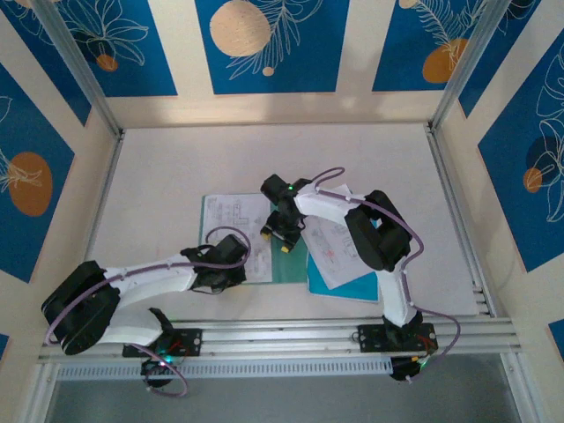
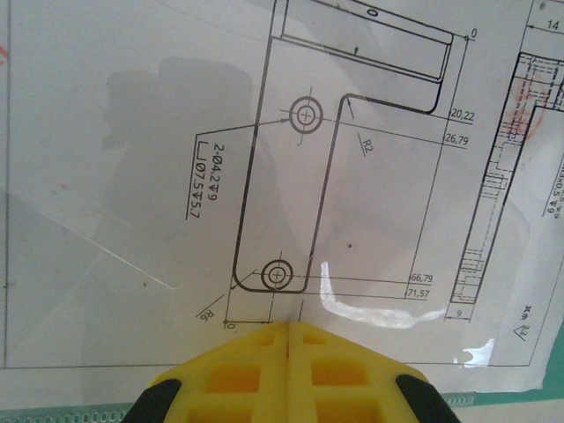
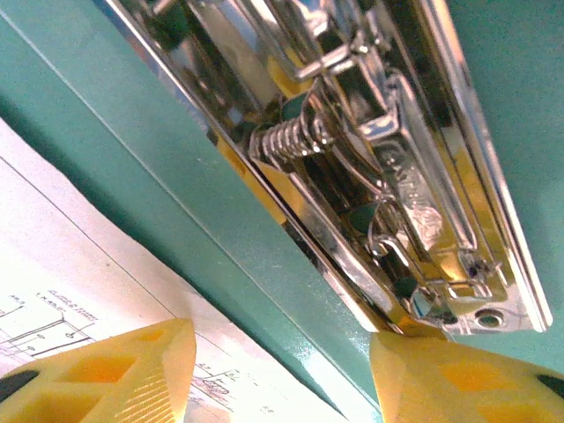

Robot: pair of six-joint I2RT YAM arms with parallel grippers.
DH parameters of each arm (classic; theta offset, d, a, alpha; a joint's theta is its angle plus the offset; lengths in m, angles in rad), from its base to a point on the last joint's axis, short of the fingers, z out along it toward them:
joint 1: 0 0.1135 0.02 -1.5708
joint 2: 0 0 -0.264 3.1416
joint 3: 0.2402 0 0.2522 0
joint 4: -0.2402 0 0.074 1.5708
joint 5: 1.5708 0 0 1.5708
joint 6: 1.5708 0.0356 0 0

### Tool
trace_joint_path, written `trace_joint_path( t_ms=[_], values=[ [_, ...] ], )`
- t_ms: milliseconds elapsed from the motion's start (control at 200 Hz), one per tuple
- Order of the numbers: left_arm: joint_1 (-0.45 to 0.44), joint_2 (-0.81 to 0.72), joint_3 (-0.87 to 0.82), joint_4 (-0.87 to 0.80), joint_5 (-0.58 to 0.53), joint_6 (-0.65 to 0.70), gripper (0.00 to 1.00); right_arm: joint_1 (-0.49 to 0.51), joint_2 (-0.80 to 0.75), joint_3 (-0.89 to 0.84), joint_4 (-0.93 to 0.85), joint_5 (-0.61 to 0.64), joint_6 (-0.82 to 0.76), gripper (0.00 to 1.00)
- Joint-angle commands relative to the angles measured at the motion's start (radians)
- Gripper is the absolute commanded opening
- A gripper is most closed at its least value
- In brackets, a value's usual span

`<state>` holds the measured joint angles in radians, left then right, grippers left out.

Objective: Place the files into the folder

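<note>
While the left gripper (image 2: pixel 291 330), jaws shut, sits over the left-hand files (image 2: pixel 132 220), the right gripper (image 3: pixel 280 352) hangs partly open over the silver clip (image 3: pixel 370 176), which runs near-to-far along the spine of the teal folder (image 1: pixel 289 264), mid-table.

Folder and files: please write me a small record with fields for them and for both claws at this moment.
folder: teal, open flat on the table, silver clip on its spine
left sheet: technical drawing, lying on the leaf at the left arm's side
other sheets: right of the clip, tilted
left claw: shut, low over the drawing sheet
right claw: open, close above the clip
contact: cannot tell for either claw
</note>
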<state>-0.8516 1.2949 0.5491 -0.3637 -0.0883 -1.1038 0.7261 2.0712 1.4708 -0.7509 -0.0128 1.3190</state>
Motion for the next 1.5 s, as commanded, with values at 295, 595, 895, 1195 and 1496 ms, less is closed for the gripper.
trace_joint_path(
  t_ms=[295, 595, 895, 1195, 1496],
  values=[
    [-0.009, -0.004, -0.034, -0.105, -0.042, -0.03, 0.0, -0.095, 0.101, -0.083, 0.064, 0.104, -0.19, 0.59],
    [-0.008, -0.006, -0.037, -0.104, -0.047, -0.034, 0.0, -0.063, 0.147, -0.017, -0.042, 0.21, -0.221, 0.59],
    [-0.007, -0.059, 0.023, -0.162, -0.077, -0.011, 0.0, -0.063, 0.19, 0.001, -0.06, 0.197, -0.243, 0.59],
    [-0.004, -0.017, 0.147, -0.167, -0.093, 0.045, 0.07, -0.063, 0.202, 0.001, -0.039, 0.167, -0.262, 0.59],
    [0.039, 0.142, 0.117, -0.105, -0.093, 0.064, 0.08, -0.07, 0.206, -0.006, -0.016, 0.146, -0.301, 0.59]
  ],
)
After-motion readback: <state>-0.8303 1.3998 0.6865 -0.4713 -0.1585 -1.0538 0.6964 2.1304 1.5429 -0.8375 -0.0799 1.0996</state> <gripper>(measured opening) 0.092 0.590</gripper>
